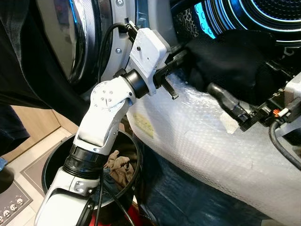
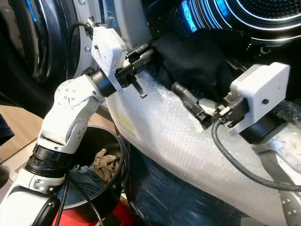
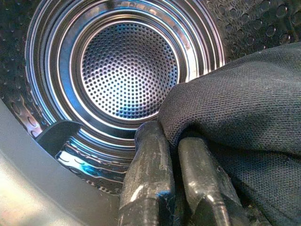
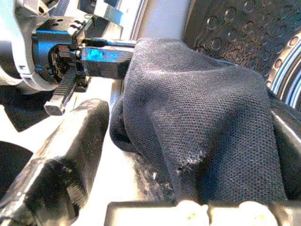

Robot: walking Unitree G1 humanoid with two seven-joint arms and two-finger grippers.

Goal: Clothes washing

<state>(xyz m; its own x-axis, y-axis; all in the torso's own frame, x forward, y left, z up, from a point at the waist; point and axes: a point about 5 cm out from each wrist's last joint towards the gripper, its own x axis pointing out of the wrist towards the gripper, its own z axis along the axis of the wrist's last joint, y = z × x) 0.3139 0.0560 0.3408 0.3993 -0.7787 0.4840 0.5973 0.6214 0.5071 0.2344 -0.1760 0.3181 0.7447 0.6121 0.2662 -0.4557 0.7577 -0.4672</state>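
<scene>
Left eye view shows the left gripper [image 1: 181, 55] reaching over the bubble-wrapped lip [image 1: 211, 136] of the washing machine, its fingers pressed against the edge of a black garment [image 1: 235, 61] heaped at the mouth of the drum [image 1: 263, 19]. Below the arm stands a dark laundry basket [image 1: 56, 160] on the floor, with a brown cloth [image 1: 120, 167] inside it.

Right eye view shows the same garment [image 2: 197, 56] lying on the lip between the two arms. The right gripper [image 2: 181, 94] comes in from the other side, one black finger resting along the near edge of the fabric. The basket [image 2: 110, 188] holds the brown cloth [image 2: 104, 162] beside a piece of denim [image 2: 82, 181].

Left wrist view looks into the perforated steel drum [image 3: 127, 70]. The left gripper [image 3: 176, 155] has its two fingers close together, pinching a fold of the black garment [image 3: 244, 122] that bulges over them.

Right wrist view shows the right gripper's fingers [image 4: 70, 146] spread wide, the black garment [image 4: 197, 127] mounded between them and touching the far one; the near finger stands apart from the cloth. Across the heap, the left gripper [image 4: 108, 54] grips the garment's far edge.
</scene>
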